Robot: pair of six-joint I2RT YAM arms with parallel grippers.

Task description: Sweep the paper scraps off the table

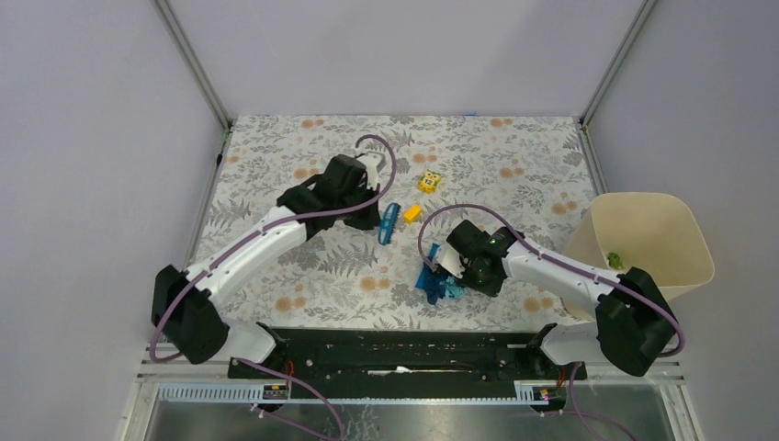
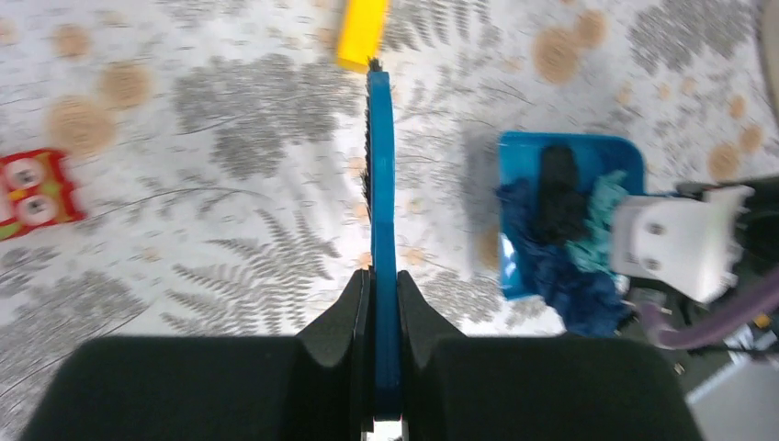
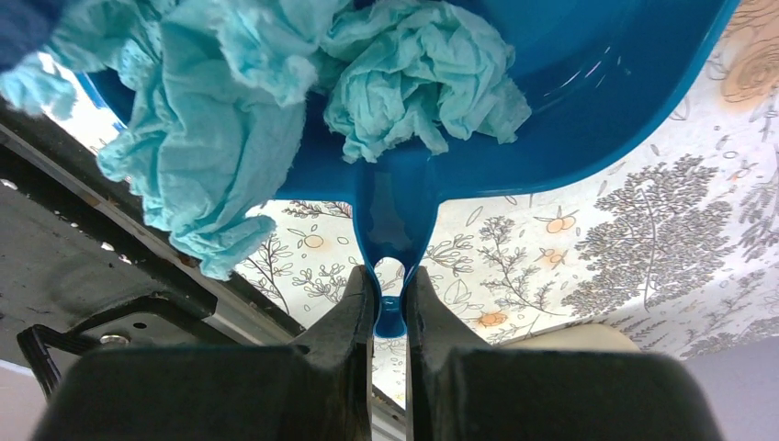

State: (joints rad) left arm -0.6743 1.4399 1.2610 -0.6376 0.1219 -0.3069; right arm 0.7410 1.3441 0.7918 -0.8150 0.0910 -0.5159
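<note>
Light cyan paper scraps (image 3: 423, 83) and a dark blue one (image 3: 23, 18) lie piled in the blue dustpan (image 3: 597, 92). My right gripper (image 3: 390, 285) is shut on the dustpan's handle (image 3: 393, 211) and holds the pan tilted over the table (image 3: 661, 239) near its front edge. From above, the dustpan (image 1: 430, 276) with scraps (image 1: 452, 287) sits left of my right gripper (image 1: 457, 266). My left gripper (image 2: 384, 285) is shut on a blue brush (image 2: 381, 230), held on edge. The dustpan (image 2: 611, 152) with dark blue scraps (image 2: 560, 266) is to its right. My left gripper (image 1: 378, 220) shows mid-table.
A beige bin (image 1: 643, 243) with a green scrap (image 1: 614, 260) inside stands off the table's right edge. A yellow block (image 1: 412, 213) lies by the brush tip, a yellow patterned toy (image 1: 428, 181) behind it. A red toy (image 2: 32, 193) lies left. A black rail (image 3: 110, 276) runs below the pan.
</note>
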